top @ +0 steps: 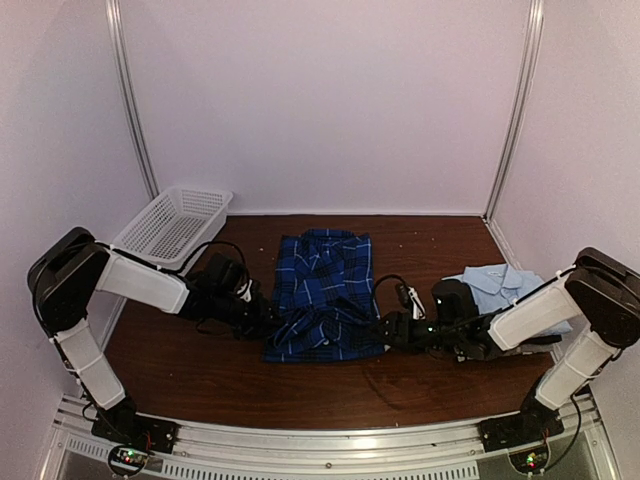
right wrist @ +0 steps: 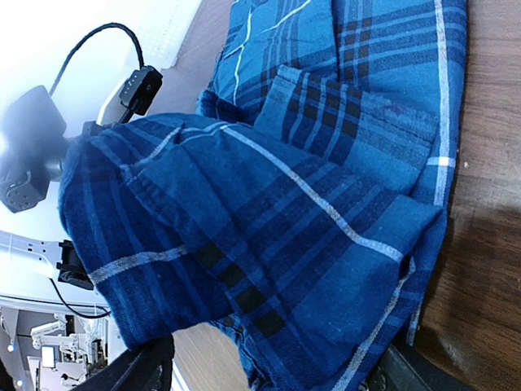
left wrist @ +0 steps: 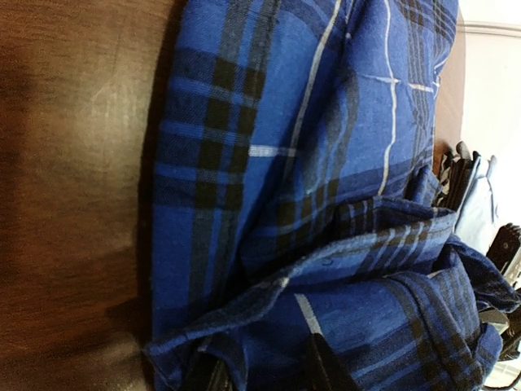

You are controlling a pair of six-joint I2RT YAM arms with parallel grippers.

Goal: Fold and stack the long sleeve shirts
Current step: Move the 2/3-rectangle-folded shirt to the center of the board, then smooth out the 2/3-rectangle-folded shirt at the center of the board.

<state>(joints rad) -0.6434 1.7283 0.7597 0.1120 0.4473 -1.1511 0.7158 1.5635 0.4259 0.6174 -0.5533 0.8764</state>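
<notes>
- Nearest you, the left pincer [top: 258, 316] is sitting at the near left corner of the plaid shirt [top: 325, 280]. Its fingers are standing close together with bunched hem between them, so it appears to be gripping cloth.
- The right pincer [top: 388, 328] is working the near right corner. Its fingers are showing well apart with cloth heaped between them, and you cannot tell whether it is pinching.
- The plaid shirt is lying mid-desk [top: 300, 385], its near hem rumpled and its far part flat.
- You are handling light, limp cloth that is likely to sag and slide, so you are better off taking it at the hem corners, both sides level.
- Farther right, the light blue shirt [top: 497, 283] is lying beside the right arm.
- Farthest left, the white basket [top: 170, 225] is sitting well apart from the shirts.
</notes>
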